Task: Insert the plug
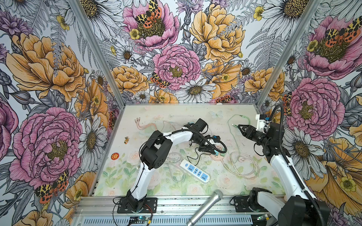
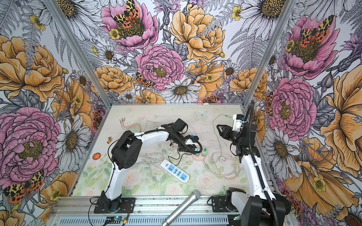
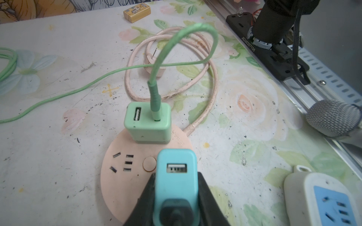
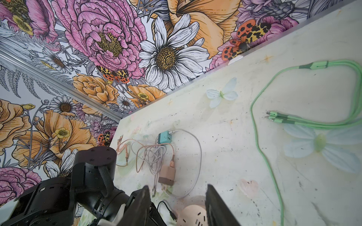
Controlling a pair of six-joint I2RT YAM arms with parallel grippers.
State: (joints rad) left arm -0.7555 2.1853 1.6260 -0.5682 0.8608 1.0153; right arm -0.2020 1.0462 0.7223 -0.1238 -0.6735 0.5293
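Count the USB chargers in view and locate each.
4: green charger plugged into the round pink socket; blue charger gripped in the left hand over that socket; teal charger and tan charger lying among tangled cables farther back. Others may be hidden.

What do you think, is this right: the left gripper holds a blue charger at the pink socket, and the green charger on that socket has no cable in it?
Not quite. In the left wrist view a green cable sits in one port of the green charger. The rest holds: the left gripper holds the blue charger at the pink socket.
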